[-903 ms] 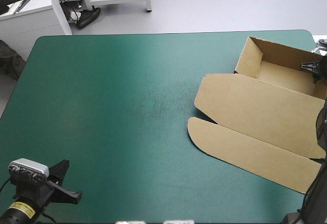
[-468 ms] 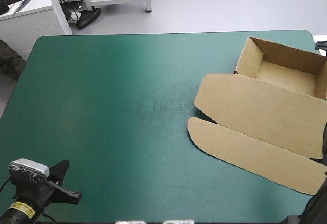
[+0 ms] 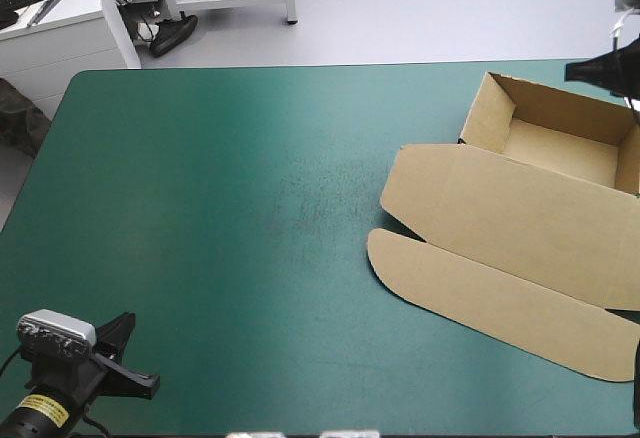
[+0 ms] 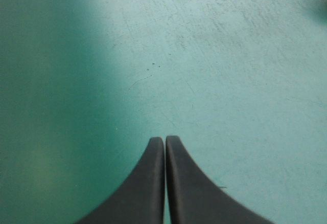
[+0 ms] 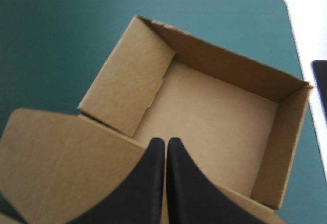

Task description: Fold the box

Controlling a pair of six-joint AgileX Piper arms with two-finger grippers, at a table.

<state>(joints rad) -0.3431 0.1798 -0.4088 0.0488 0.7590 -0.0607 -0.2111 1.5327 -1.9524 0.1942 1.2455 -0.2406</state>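
The brown box (image 3: 520, 223) lies at the table's right side as an open tray with raised walls. Its lid (image 3: 500, 213) and front flap (image 3: 490, 293) lie flat toward the near edge. My right gripper (image 3: 580, 69) hangs shut above the tray's far right corner and touches nothing. The right wrist view looks down into the tray (image 5: 214, 127), and the shut right gripper (image 5: 166, 141) holds nothing. My left gripper (image 3: 140, 373) rests at the near left corner, far from the box. In its own view the left gripper (image 4: 164, 139) is shut over bare teal-green cover.
The teal-green cover (image 3: 230, 208) stretches bare from the box to the left edge. The tray's far wall stands close to the table's far right corner (image 5: 276, 1).
My right gripper has risen out of the tray and moved toward the far right corner. The box and the left arm have stayed still.
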